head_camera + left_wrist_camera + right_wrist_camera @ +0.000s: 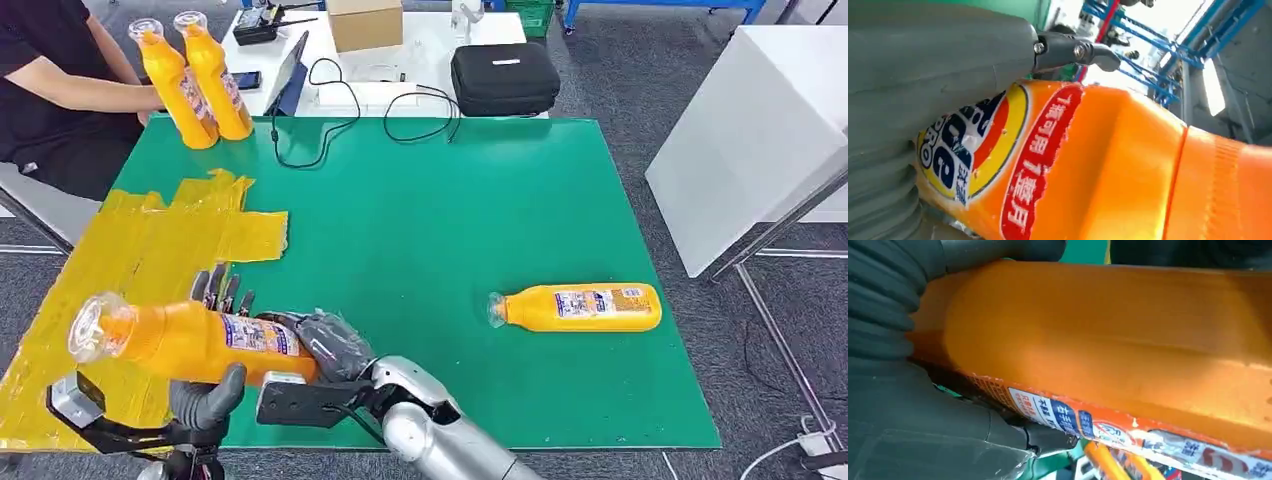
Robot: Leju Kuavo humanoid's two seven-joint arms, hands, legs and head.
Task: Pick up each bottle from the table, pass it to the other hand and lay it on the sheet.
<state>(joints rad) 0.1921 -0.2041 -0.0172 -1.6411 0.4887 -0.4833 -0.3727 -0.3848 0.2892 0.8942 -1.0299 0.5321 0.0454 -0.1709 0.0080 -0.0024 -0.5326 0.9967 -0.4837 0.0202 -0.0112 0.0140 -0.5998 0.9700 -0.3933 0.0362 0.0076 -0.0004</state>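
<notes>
Both hands gripped one orange bottle mid-handover: left hand wrapped round its middle, right hand closed on its base, above the yellow sheet. Releasing early could drop it; another bottle lay well right of the fingers.

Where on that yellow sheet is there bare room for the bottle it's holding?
The yellow sheet lies bare from its far edge down to the held bottle. It is crowded nearest the robot, where the left hand and right hand meet.
</notes>
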